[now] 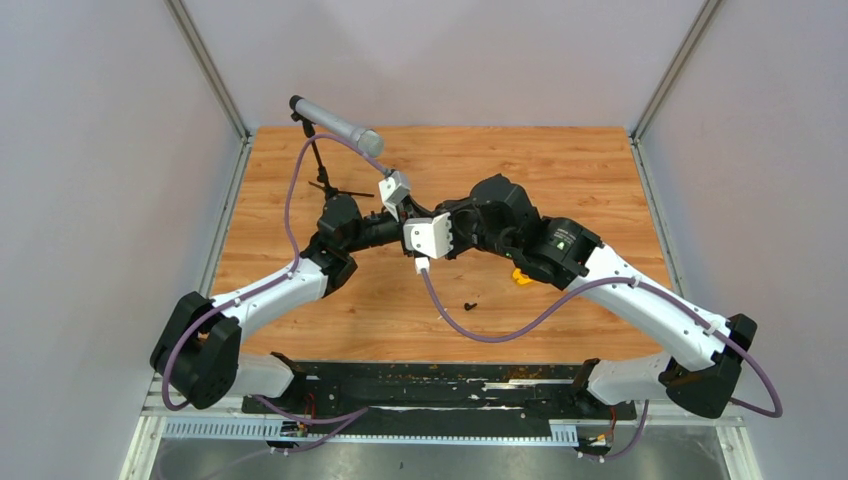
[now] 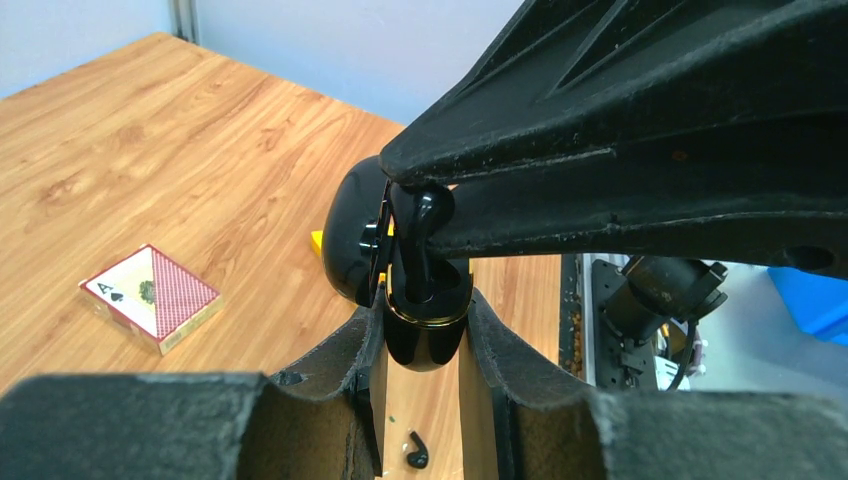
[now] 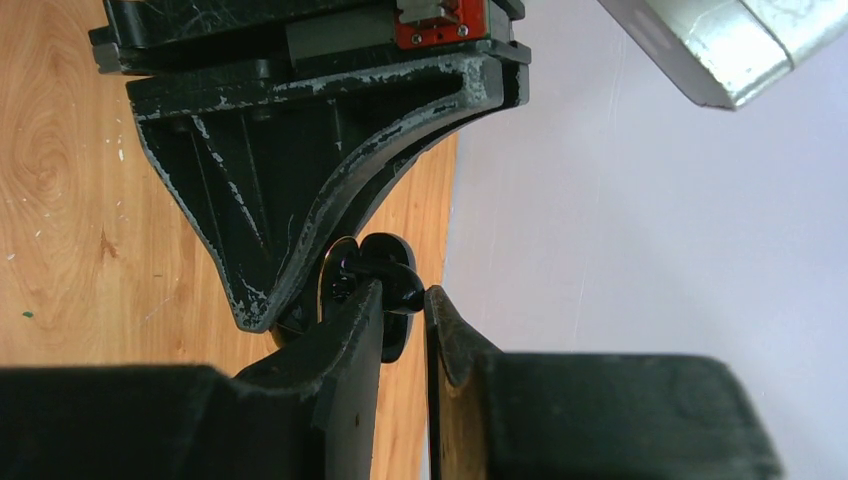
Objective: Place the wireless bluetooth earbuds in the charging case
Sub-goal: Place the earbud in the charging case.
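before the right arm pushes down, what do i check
1. Charging case clamped in left gripper: ok.
2. Lid open: ok.
3. Black earbud pinched by right gripper: ok.
4. Earbud seated in its socket: cannot tell, the case rim hides it.
5. Second black earbud lying free on the table: ok.
6. White earbuds located: cannot tell, none in view.
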Controlling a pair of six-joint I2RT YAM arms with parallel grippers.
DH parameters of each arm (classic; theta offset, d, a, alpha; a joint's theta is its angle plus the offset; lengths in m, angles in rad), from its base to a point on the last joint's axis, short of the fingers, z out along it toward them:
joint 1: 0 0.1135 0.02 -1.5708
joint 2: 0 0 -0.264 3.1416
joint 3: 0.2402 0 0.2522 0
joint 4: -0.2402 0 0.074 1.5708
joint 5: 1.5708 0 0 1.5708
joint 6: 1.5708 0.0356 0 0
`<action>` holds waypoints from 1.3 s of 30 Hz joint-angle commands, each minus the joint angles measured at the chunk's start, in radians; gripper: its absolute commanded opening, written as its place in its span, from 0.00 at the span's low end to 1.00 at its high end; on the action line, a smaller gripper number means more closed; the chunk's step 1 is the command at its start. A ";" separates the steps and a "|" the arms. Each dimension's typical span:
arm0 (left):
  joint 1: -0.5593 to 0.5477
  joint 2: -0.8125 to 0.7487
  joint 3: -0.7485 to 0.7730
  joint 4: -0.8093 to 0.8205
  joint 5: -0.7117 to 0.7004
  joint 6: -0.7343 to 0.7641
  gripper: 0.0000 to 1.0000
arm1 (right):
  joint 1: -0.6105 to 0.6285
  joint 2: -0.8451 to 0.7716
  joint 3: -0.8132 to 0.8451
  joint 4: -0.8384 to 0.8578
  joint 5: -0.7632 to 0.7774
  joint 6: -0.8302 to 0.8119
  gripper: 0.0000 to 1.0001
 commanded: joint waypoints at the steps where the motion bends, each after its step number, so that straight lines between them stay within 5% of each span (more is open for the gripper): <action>1: -0.006 -0.010 0.032 0.036 0.017 0.028 0.00 | 0.014 0.001 0.031 0.011 0.031 -0.009 0.00; 31: -0.005 0.006 0.034 0.046 -0.021 0.022 0.00 | 0.036 -0.007 -0.008 -0.038 -0.013 -0.021 0.04; 39: -0.005 0.008 0.032 0.053 -0.017 0.041 0.00 | 0.041 -0.011 0.010 -0.110 -0.052 -0.001 0.21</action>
